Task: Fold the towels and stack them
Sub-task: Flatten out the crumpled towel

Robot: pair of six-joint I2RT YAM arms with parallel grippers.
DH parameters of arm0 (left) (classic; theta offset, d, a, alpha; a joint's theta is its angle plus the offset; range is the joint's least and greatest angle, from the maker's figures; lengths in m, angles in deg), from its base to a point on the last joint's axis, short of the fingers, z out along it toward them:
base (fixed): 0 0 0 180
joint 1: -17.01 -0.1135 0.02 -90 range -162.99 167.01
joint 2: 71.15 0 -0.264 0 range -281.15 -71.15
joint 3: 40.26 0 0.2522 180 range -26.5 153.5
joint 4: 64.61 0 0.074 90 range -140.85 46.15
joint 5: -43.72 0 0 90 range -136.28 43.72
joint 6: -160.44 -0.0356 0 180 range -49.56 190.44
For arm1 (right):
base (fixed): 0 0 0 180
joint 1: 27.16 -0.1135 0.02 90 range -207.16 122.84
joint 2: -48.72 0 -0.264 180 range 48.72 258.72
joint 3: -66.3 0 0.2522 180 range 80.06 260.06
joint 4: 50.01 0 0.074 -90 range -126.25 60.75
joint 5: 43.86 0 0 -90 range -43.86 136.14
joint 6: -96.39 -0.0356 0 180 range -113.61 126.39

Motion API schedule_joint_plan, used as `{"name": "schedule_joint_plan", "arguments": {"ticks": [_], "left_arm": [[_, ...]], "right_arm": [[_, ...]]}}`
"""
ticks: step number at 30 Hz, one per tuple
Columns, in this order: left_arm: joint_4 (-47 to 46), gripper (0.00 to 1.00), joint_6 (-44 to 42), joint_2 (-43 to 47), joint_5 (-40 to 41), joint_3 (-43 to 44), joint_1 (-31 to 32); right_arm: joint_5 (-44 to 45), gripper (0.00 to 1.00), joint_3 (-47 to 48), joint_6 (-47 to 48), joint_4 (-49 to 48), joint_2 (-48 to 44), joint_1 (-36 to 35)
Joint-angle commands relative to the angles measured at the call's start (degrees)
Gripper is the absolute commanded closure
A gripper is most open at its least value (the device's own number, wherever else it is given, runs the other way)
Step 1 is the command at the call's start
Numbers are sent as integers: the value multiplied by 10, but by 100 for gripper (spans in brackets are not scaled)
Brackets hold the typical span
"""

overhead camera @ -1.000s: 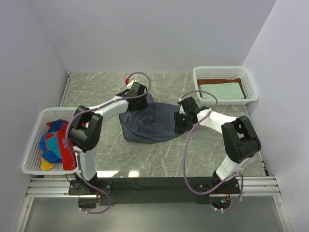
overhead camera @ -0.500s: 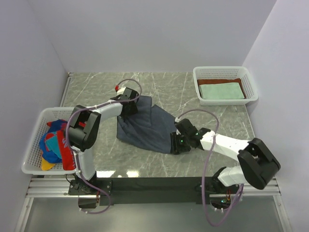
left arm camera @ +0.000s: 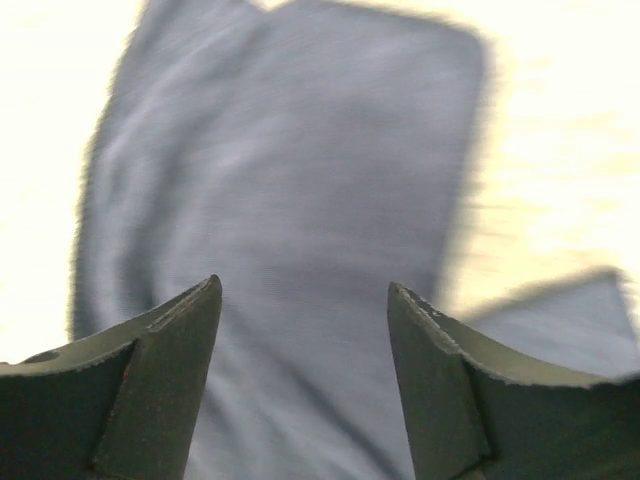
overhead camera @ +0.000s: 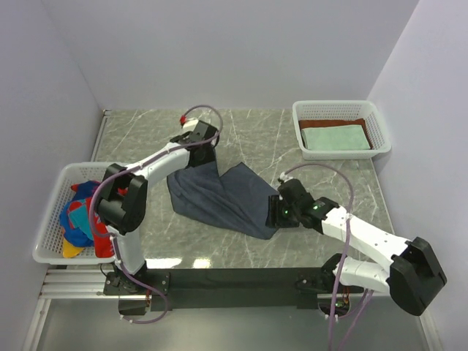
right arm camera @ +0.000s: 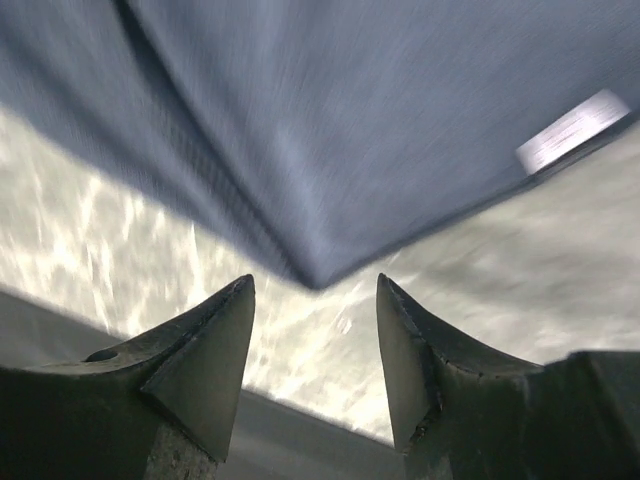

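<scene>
The overhead view is evenly, softly lit and sharp throughout, with pale glare patches on the marble table point(overhead camera: 146, 131) near the lower middle and only faint shadows beneath the arms. The left wrist view is smeared with blur. Around the dark slate-blue towel point(left arm camera: 300, 180) the table is blown out to cream-white at upper left and right. The right wrist view is streaked too, its light seemingly from above, and glare mottles the marble at lower left.
</scene>
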Motion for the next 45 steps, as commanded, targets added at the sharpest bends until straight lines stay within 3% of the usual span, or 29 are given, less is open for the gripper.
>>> {"name": "schedule_joint_plan", "arguments": {"ticks": [1, 5, 16, 40, 45], "left_arm": [[13, 29, -3, 14, 17, 71, 25], [35, 37, 0, -51, 35, 147, 32], [50, 44, -20, -195, 74, 303, 38], [10, 53, -22, -317, 101, 351, 38], [20, 68, -10, -320, 96, 323, 37]], "right_arm": [[32, 41, 30, 40, -5, -12, 50], [11, 44, 29, 73, -25, -1, 85], [-14, 45, 21, 94, -53, 22, 86], [-40, 45, -4, 102, -77, 23, 84], [9, 45, 2, 93, -68, 19, 84]]}}
